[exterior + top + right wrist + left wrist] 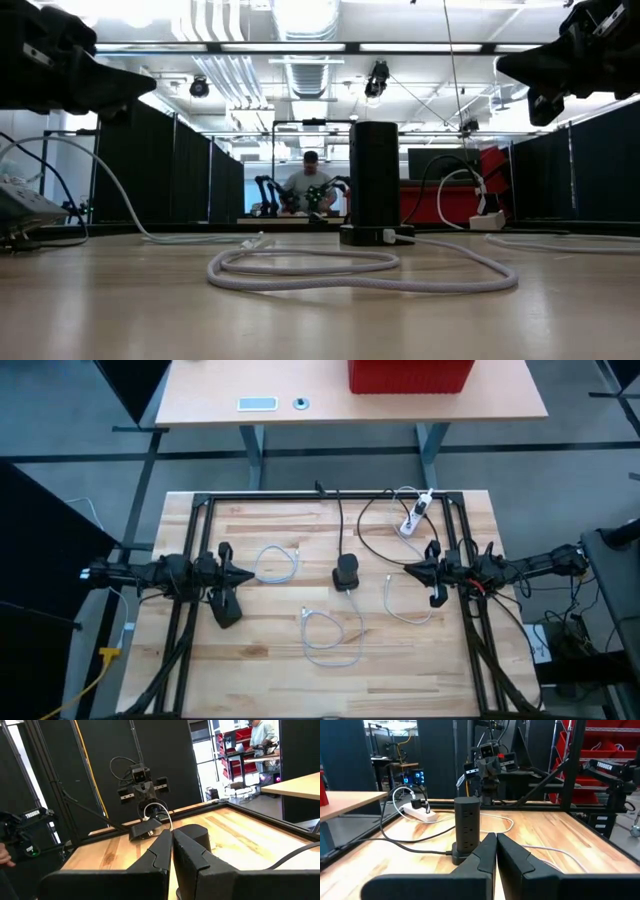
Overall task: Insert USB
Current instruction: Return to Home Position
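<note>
White cable (350, 270) lies in a loose loop on the wooden plank worktop (230, 670), just before the black tower outlet extension (375, 180), which stands upright at the middle. Left tool (496, 851) and right tool (171, 847) hang at either side of it, both clenched and empty. One dark arm link (609, 766) carries the white word "TROSSEN".

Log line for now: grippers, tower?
left gripper shut, empty, above table left | right gripper shut, empty, above table right | black outlet tower upright, centre
</note>
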